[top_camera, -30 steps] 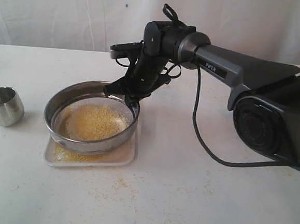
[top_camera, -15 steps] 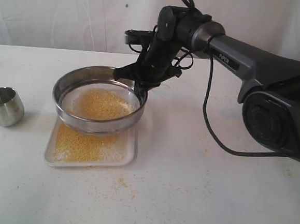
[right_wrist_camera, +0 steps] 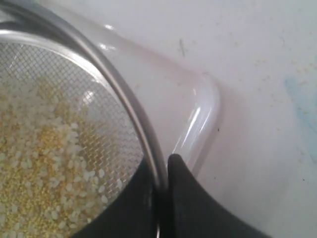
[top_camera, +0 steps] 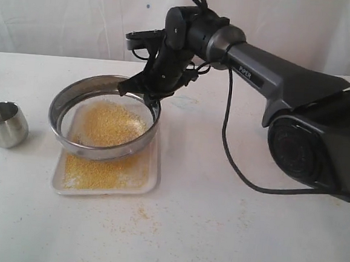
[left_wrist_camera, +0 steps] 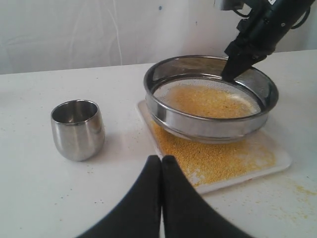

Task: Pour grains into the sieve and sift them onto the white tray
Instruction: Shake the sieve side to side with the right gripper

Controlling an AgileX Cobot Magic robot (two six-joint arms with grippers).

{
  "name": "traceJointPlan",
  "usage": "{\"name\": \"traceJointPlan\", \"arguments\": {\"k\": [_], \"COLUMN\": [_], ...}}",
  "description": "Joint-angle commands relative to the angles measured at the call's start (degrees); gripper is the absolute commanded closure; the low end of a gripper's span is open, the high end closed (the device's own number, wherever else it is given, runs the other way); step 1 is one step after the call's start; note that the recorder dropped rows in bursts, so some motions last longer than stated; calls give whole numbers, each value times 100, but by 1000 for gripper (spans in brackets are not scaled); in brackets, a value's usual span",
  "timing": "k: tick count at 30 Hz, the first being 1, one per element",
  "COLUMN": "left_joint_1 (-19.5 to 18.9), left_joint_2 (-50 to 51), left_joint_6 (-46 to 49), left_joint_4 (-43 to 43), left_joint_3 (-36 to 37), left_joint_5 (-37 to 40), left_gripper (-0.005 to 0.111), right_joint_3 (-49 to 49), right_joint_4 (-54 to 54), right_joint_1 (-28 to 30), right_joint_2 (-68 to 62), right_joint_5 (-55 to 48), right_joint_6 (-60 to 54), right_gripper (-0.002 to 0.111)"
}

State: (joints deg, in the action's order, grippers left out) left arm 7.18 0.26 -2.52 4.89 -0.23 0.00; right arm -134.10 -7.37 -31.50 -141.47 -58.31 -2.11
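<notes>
Right jaws are clamped on the rim of the sieve (top_camera: 100,152), one finger inside the wall and one outside; the right wrist view shows this pinch close up, while the exterior view shows the fingers at the rim, below the wrist. Left jaws are pressed together with nothing between them. Only the left wrist view shows them; the exterior view does not take them in at all.

The counter (top_camera: 246,234) is white and runs under everything. The right arm (top_camera: 276,78) reaches over it from the side down to the sieve's rim.

The white tray (top_camera: 152,176) lies flat on the counter below the right jaws, out in front of the left jaws. In the right wrist view one rounded corner of the tray (right_wrist_camera: 198,114) shows bare, just outside the gripped rim.

The sieve hangs from the right jaws over the tray, reaching past the tray's edge on the side away from those jaws. From the left wrist view the sieve (left_wrist_camera: 208,126) appears raised off the tray, with shadow beneath it.

A steel cup (top_camera: 4,123) stands upright on the counter, well apart from the right jaws and beyond the sieve from them; the left wrist view looks into the cup (left_wrist_camera: 78,130), and nothing shows inside.

The grains (top_camera: 105,125) lie partly on the mesh, partly on the tray below it (top_camera: 102,172). The right wrist view alone shows the grains (right_wrist_camera: 44,163) as pale and yellow bits on the weave. A few stray specks (top_camera: 138,216) dot the counter beside the tray.
</notes>
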Motion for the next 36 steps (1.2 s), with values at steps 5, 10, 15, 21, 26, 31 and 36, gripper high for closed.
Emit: {"name": "traceJointPlan", "arguments": {"k": [5,10,15,21,26,31,36], "left_joint_1": [30,30,30,30,30,30,30], "left_joint_2": [-26,-26,-26,-26,-26,-26,-26], "left_joint_6": [16,16,16,16,16,16,16], "left_joint_4": [39,39,39,39,39,39,39], "left_joint_3": [23,23,23,23,23,23,23], "left_joint_5": [0,0,73,192,300,300,345], "left_gripper": [107,107,107,107,107,107,107], "right_joint_3": [-8,-148,-308,-447,-544,-542,-677], "right_joint_4": [-384,-1122,-472,-339,-77,-1205,-35], "right_joint_1": [62,235,315,215,117,112,197], "right_joint_2": [88,59,37,-75,-192,-263,-259], "right_joint_5": [258,-989,-15,-350,116,-1166,-172], "right_joint_6": [-516,-229,766,705,289,-439,766], "right_gripper": [108,108,108,108,108,108,108]}}
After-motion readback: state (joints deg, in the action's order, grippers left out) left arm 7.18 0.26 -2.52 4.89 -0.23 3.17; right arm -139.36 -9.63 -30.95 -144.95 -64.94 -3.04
